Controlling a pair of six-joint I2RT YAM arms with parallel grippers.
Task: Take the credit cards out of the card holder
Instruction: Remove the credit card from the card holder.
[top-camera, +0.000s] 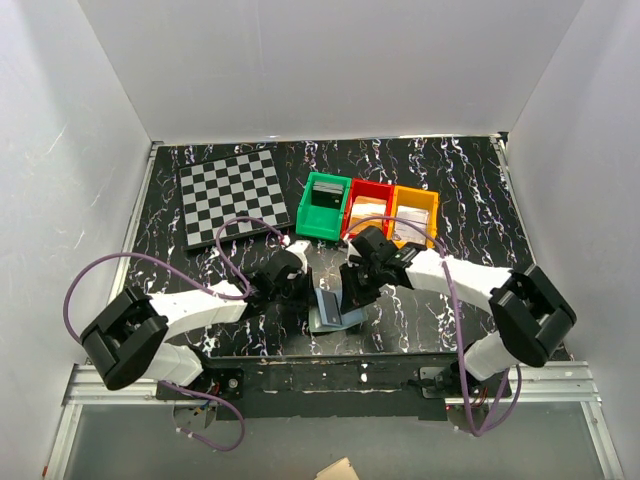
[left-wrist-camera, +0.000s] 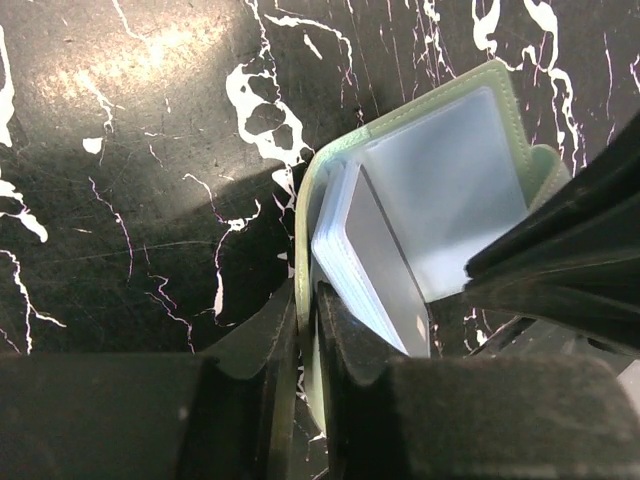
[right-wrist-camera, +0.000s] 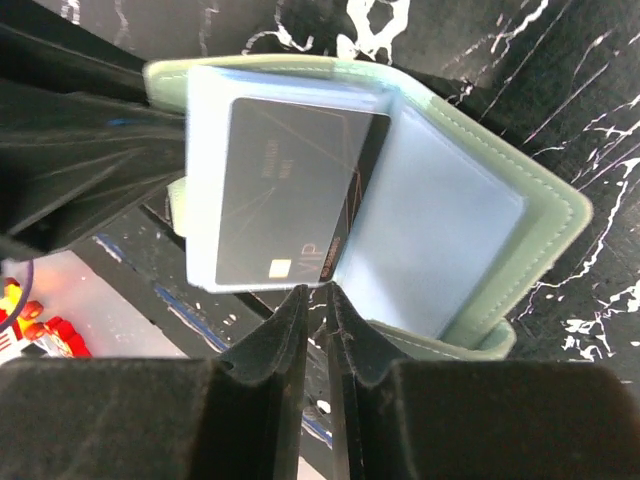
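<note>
step: grabbing a card | card holder (top-camera: 330, 310) open, near-centre worktop (top-camera: 460, 180) | left end effector (left-wrist-camera: 308, 300) pinched its green cover | right end effector (right-wrist-camera: 317, 300) almost pressed together at dark credit card (right-wrist-camera: 290, 190) edge, grip unclear tbh | next: probably clamp, slide it out

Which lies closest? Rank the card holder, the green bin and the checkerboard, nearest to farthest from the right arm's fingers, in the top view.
1. card holder, front centre, right beside them.
2. green bin, behind, mid-table.
3. checkerboard, rear left.
</note>
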